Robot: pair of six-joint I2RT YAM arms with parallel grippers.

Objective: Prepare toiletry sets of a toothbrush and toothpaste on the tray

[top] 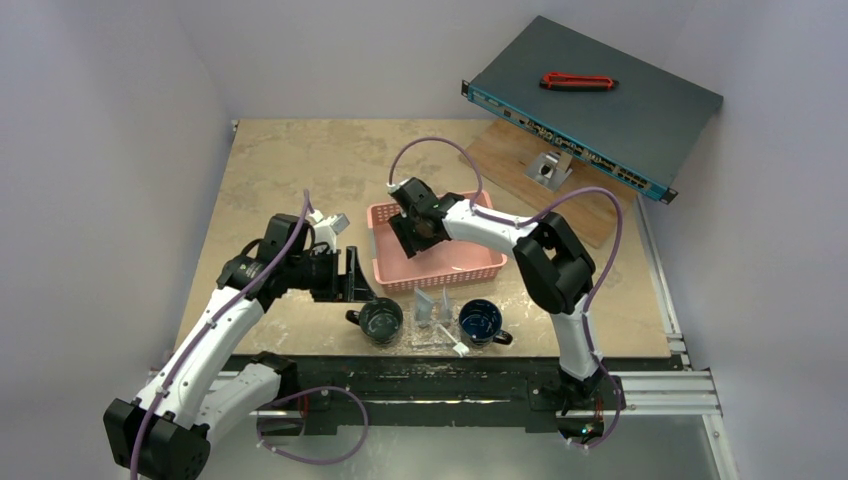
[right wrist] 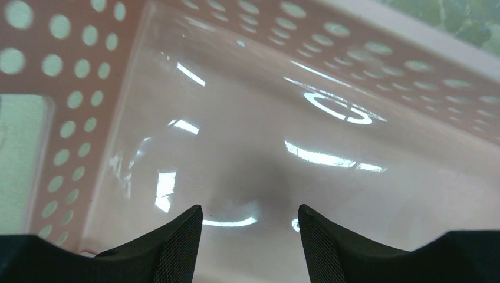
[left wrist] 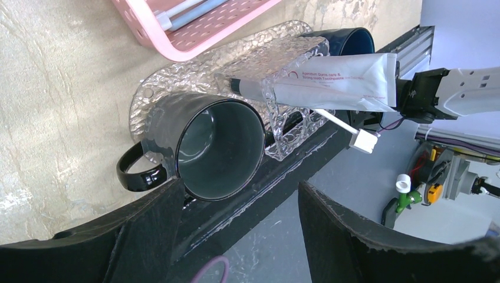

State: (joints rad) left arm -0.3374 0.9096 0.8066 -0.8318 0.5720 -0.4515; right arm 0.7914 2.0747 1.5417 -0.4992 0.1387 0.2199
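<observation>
Left gripper [left wrist: 239,186] and right gripper [right wrist: 249,209] gape empty; toothpaste [left wrist: 330,79] stands in clear holder on tray [left wrist: 171,76], cap pointing down.

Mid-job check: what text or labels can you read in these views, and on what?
"Gums care" and "Toothpaste": red print on the toothpaste tube, left wrist view; its remaining words are too small to read.
Front markings on the blue rack unit: too small to read.
No other text visible.
</observation>
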